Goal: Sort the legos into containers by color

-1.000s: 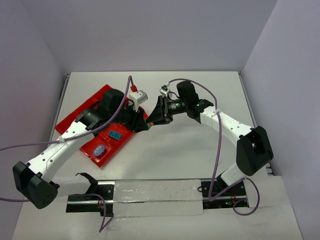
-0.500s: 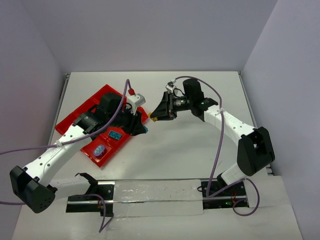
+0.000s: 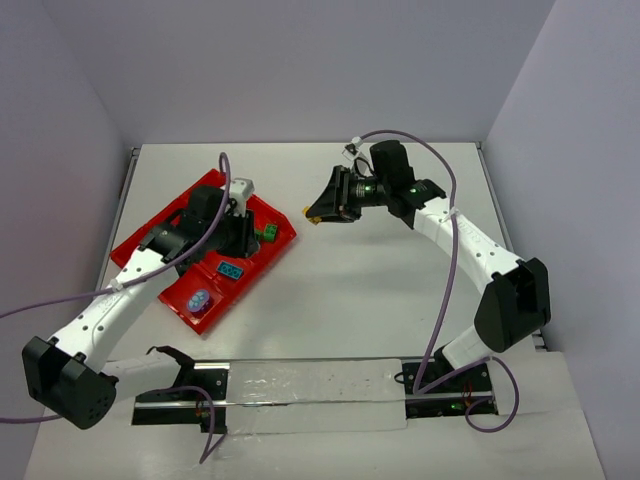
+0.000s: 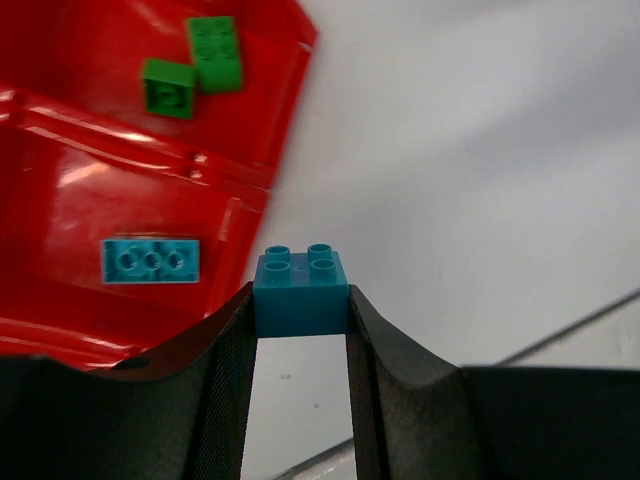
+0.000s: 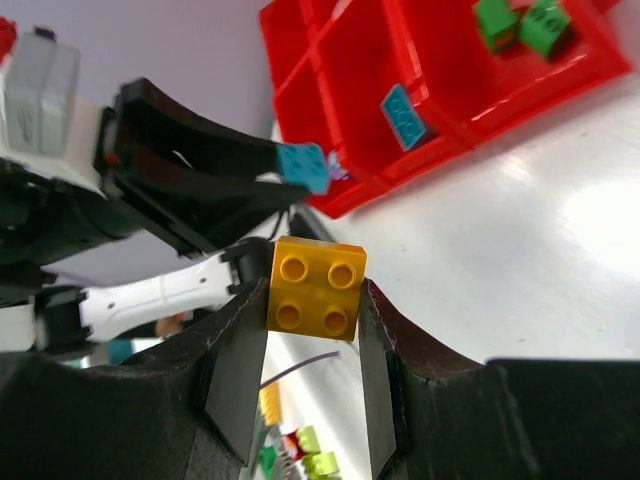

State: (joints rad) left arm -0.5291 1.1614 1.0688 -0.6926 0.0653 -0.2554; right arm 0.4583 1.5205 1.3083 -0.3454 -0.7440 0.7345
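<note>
I see my left hand pinching a teal brick over the tray; right hand pinches a yellow brick opposite.

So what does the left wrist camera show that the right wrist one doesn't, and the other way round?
Only the left wrist view shows the left gripper from behind, its fingers squeezing both sides of the teal brick. Only the right wrist view shows the yellow brick pinched in the right gripper, plus the left arm from outside. Both show the red tray, its two green bricks, the flat teal brick lying in the next compartment, and that held teal brick.
</note>
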